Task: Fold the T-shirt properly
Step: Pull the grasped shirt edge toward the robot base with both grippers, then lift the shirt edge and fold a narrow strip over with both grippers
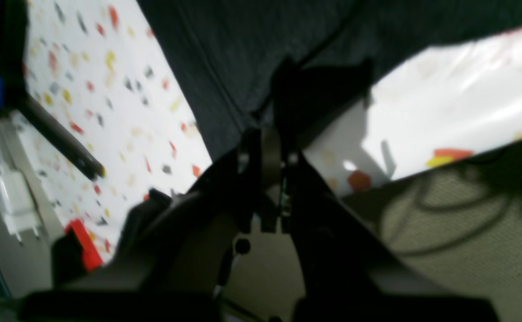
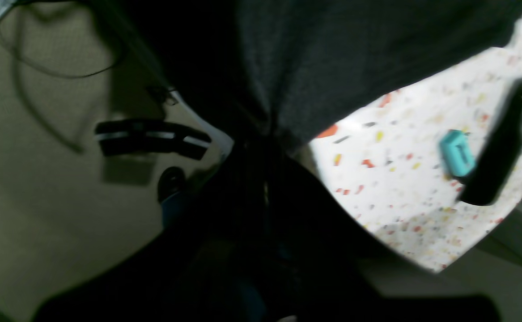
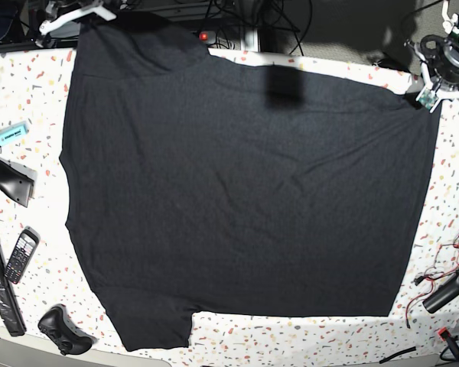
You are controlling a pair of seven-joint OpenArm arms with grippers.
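Black T-shirt [image 3: 245, 199] spread flat across speckled worktop [image 3: 314, 336], covering most of it. Plain side up; no print visible. One sleeve at near left of base view, the other bunched at far left corner, so collar end probably left and hem right, though collar itself not made out. Long axis left to right in base view.

Left gripper [image 3: 432, 95] at far right corner of cloth, at far edge of worktop. Left wrist view: fingers [image 1: 261, 156] pressed close together with cloth corner running into them; seemingly pinching T-shirt [image 1: 243, 53], though blur leaves some doubt. Cloth fans away from fingers out over worktop [image 1: 108, 112].

Right gripper [image 3: 80, 17] at far left corner, over bunched sleeve. Right wrist view: cloth [image 2: 332, 58] gathers to a point at right gripper [image 2: 265, 143]; fingers themselves lost in dark, so pinch likely but cannot tell for sure.

Relation that matters: both grippers on far edge, one at each far corner; whole body of shirt lies toward near edge from both. Neither arm nearer to the bulk; spacing spans full long axis. Likely next step: pulling far edge straight and releasing it. Risk: uneven pull skewing the cloth; bunched left corner may drag.

Clutter at left of worktop: highlighter [image 3: 9, 134], phone [image 3: 21, 254], black controller [image 3: 61, 330]. Cables at right [image 3: 444, 279].
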